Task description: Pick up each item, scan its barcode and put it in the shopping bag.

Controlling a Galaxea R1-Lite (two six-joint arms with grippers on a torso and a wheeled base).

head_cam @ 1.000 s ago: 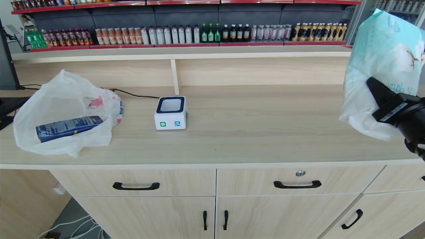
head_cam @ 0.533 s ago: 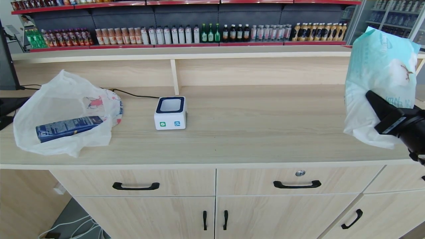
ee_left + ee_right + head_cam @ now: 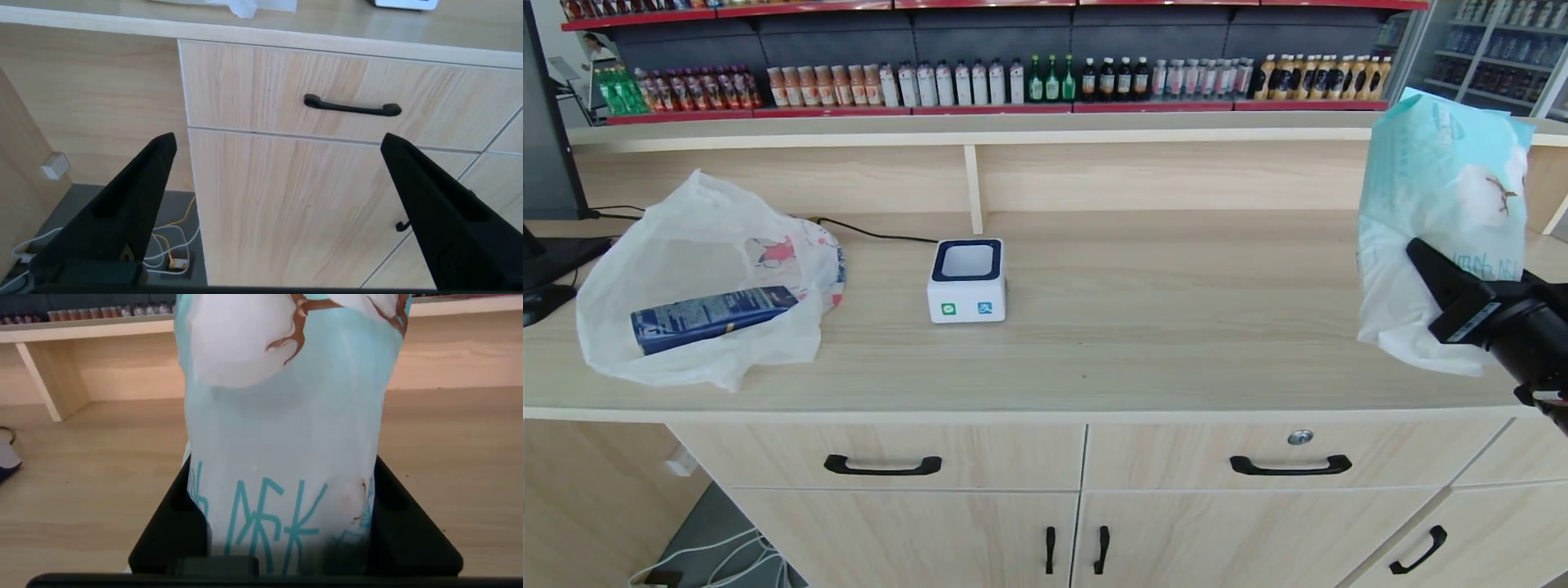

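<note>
The packet (image 3: pixel 1441 188) is held clamped in the jaws of the right gripper (image 3: pixel 1437 273), well right of the scanner (image 3: pixel 966 280). The jaws of the left gripper (image 3: pixel 278 143) are spread and empty. Scanning is judged pending: the packet must be carried across and presented to the scanner.

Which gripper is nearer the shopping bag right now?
Left. The left gripper hangs open below the counter edge near the shopping bag; the right gripper, clamping the teal pack, is past the scanner.
</note>
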